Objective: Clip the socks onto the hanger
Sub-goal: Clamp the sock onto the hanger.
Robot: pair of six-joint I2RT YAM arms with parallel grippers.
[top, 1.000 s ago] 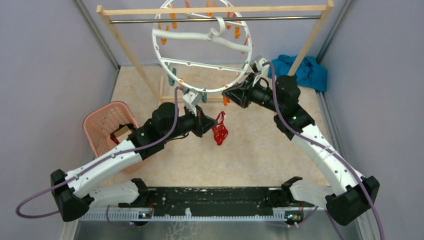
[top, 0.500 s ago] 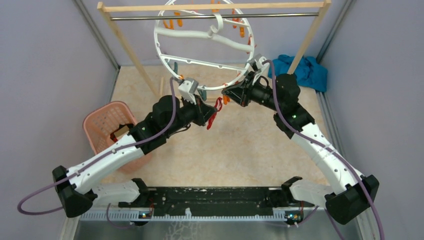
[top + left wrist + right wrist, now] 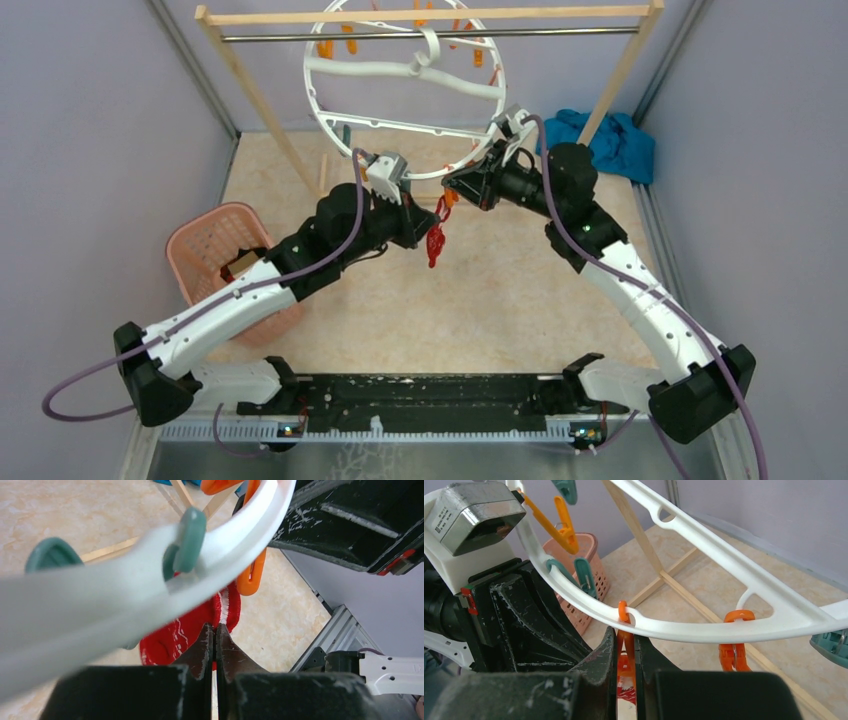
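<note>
No readable writing. The grey camera block on the left wrist has a printed label, but the print is too small to read.

Left end effector: fingers pressed together, pinching the red sock just under the hanger rim, near a teal clip.

Right end effector: clamped on an orange clip hanging from the rim, with a scrap of red below.

Top view: pink basket at left on the table, blue cloth far right, hanger hook at the rack bar.
</note>
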